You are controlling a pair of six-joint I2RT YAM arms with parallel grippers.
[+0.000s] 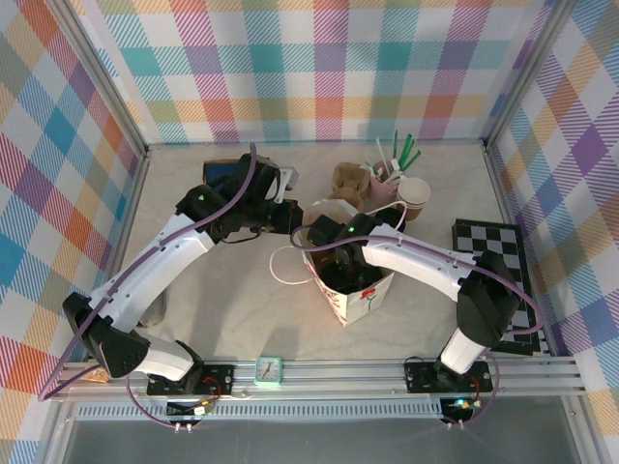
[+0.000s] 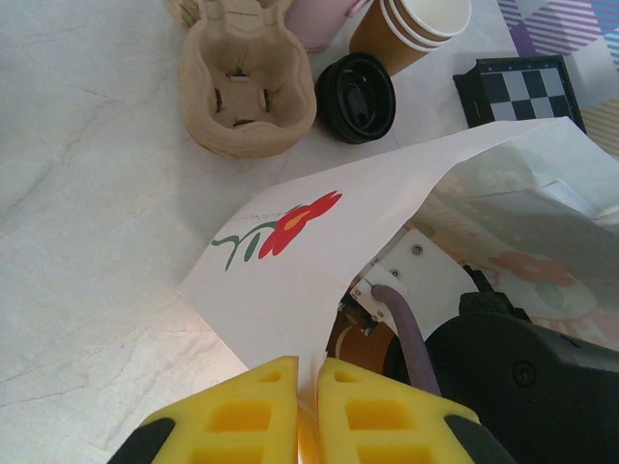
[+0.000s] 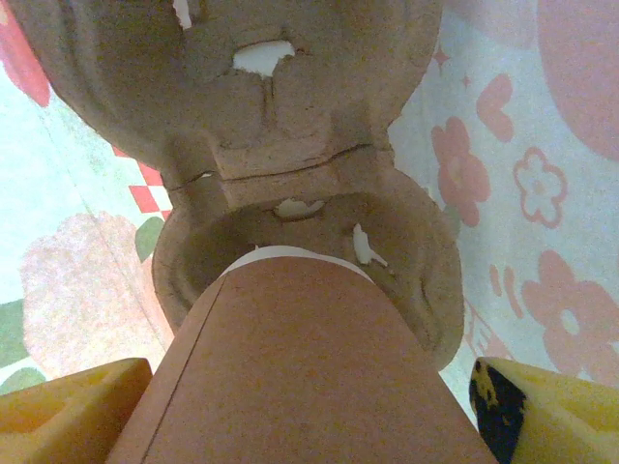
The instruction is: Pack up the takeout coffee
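Your right tool is down inside the paper bag. Its yellow fingers are spread either side of the takeout coffee and, as far as the wrist view lets you judge, grasp it by the side wall. The cup's narrow foot sits at or in the mouth of one well of the pulp carrier lying on the bag's floor. You cannot tell whether it is fully seated. Your left tool is clenched on the bag's rim, holding the mouth open.

Treat the coffee as thin-walled and easily crushed. Kraft paper gives under a hard squeeze, and pressure high up would likely bow the rim and pop the press-fit lid. If it is filled it will be top-heavy and will slosh, so hold it upright. The best grip is on the side wall around mid-height, below the lid, with only enough force to stop slipping; the paper looks fairly grippy. The carrier is soft pulp and may shift inside the bag. The bag itself is thin and floppy, so expect it to sag if the rim is let go.

On the tabletop beyond the bag's far side lie a second carrier, a loose black lid and stacked unlidded cups. None need touching.
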